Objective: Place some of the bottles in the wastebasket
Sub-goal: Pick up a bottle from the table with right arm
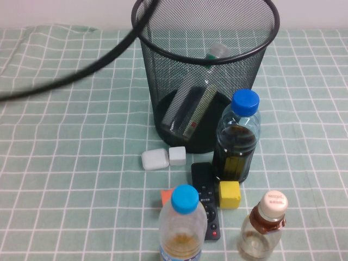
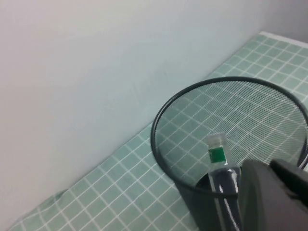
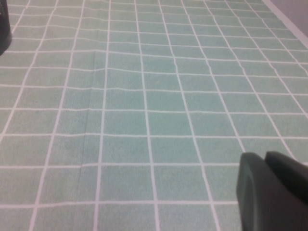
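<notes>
The wastebasket (image 1: pixel 157 81) stands at the back middle of the table. The taller bottle (image 1: pixel 190 106) with the white cap leans inside it; the left wrist view shows it (image 2: pixel 217 154) within the basket's mesh wall (image 2: pixel 187 192). The small squat bottle (image 1: pixel 266 225) with the cream cap stands upright at the front right. My left gripper (image 2: pixel 269 166) hangs above the basket's rim, shut and empty. My right gripper (image 3: pixel 264 156) is over bare tablecloth, shut and empty. Neither gripper shows in the high view.
A blue-capped bottle of dark liquid (image 1: pixel 237 136) stands in front of the basket. A clear blue-capped bottle (image 1: pixel 183 225), a black remote (image 1: pixel 205 201), a yellow cube (image 1: pixel 229 194), an orange block (image 1: pixel 166 196) and two white blocks (image 1: pixel 154 159) lie nearby. A black cable (image 1: pixel 81 70) crosses the upper left.
</notes>
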Available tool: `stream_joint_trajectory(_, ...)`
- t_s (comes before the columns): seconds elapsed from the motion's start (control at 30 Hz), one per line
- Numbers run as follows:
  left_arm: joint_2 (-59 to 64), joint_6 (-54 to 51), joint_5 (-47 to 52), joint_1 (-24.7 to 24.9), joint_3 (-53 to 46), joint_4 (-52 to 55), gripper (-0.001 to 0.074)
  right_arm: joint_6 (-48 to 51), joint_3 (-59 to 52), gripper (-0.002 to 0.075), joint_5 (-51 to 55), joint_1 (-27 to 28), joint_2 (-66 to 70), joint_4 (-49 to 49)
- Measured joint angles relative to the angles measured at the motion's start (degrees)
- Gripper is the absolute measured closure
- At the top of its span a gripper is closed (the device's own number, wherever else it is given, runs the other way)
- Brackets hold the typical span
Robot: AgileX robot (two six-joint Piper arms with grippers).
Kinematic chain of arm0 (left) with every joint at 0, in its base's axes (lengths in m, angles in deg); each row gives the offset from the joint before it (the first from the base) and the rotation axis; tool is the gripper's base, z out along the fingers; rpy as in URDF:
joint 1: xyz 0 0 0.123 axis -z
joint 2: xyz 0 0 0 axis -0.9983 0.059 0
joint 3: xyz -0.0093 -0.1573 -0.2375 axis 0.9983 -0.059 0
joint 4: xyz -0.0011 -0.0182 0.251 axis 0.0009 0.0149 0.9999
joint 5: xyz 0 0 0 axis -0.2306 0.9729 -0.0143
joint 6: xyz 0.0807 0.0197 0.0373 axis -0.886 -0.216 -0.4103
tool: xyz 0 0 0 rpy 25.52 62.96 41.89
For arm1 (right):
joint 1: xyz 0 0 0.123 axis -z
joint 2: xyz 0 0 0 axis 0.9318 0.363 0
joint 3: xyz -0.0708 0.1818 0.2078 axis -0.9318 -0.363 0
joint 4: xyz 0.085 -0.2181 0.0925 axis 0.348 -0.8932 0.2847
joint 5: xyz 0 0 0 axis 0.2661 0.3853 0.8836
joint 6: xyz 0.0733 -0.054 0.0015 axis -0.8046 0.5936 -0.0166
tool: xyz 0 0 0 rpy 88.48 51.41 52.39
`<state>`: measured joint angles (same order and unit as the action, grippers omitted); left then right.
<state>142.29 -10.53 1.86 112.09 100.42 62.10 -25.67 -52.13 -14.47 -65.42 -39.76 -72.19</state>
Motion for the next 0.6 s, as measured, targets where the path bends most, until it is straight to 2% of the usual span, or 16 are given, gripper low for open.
stream_joint_trajectory(0.27,-26.48,5.78,-11.98,0.0,-37.57,4.0,0.0736,0.0,0.0,0.0734,0.0,0.0,0.0,0.0)
stream_joint_trajectory(0.43,-42.17,9.59,-23.69,0.0,-61.46,4.49,0.0736,0.0,0.0,0.0734,0.0,0.0,0.0,0.0)
stream_joint_trajectory(0.6,-53.42,10.55,-34.13,0.0,-78.94,5.58,0.0736,0.0,0.0,0.0734,0.0,0.0,0.0,0.0)
